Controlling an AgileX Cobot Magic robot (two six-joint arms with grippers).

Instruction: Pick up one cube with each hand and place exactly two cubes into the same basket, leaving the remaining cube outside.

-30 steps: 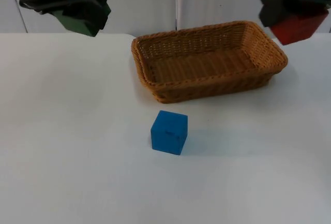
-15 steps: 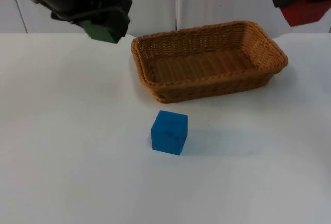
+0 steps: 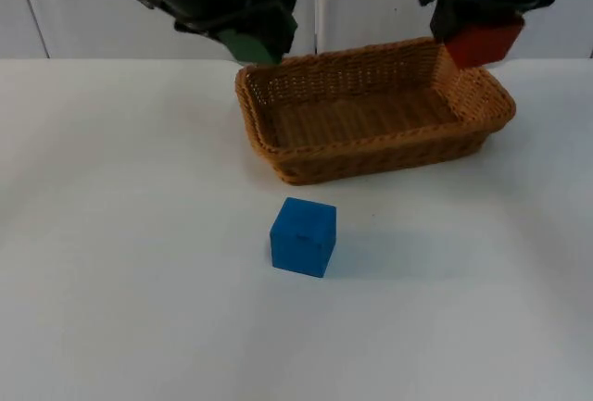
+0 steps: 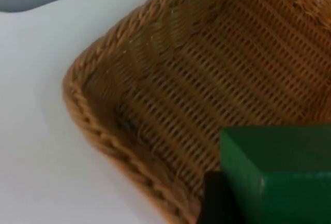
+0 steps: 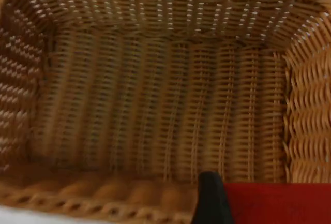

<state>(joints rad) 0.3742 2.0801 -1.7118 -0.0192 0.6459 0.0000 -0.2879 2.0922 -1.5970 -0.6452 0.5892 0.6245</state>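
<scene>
Left gripper: the left gripper (image 3: 252,42) hangs above the basket's far left corner, its fingers pinching the green cube (image 3: 250,46); in the left wrist view the same green cube (image 4: 276,175) sits against a black fingertip (image 4: 217,200), over the basket's woven inner wall.

Right gripper: the right gripper (image 3: 477,35) hangs over the basket's far right end, its fingers clamped on the red cube (image 3: 482,42); in the right wrist view the red cube (image 5: 276,202) lies beside a black fingertip (image 5: 209,199), with the basket's floor beyond it.

Green cube: held in the air at the far left corner of the basket, just above the rim, not resting on anything.

Red cube: held in the air above the far right part of the basket, close to the rim there.

Basket: the brown wicker basket (image 3: 278,146) stands on the far half of the table, right of centre, long side running left to right; its floor shows bare wicker in the top view. The left wrist view looks onto one rounded corner of the basket (image 4: 103,131); the right wrist view looks down into the basket (image 5: 155,110).

Blue cube: the blue cube (image 3: 303,236) rests on the table, nearer than the basket and well apart from both grippers.

Table: the white table (image 3: 120,262) runs back to the grey partition wall (image 3: 371,3).
</scene>
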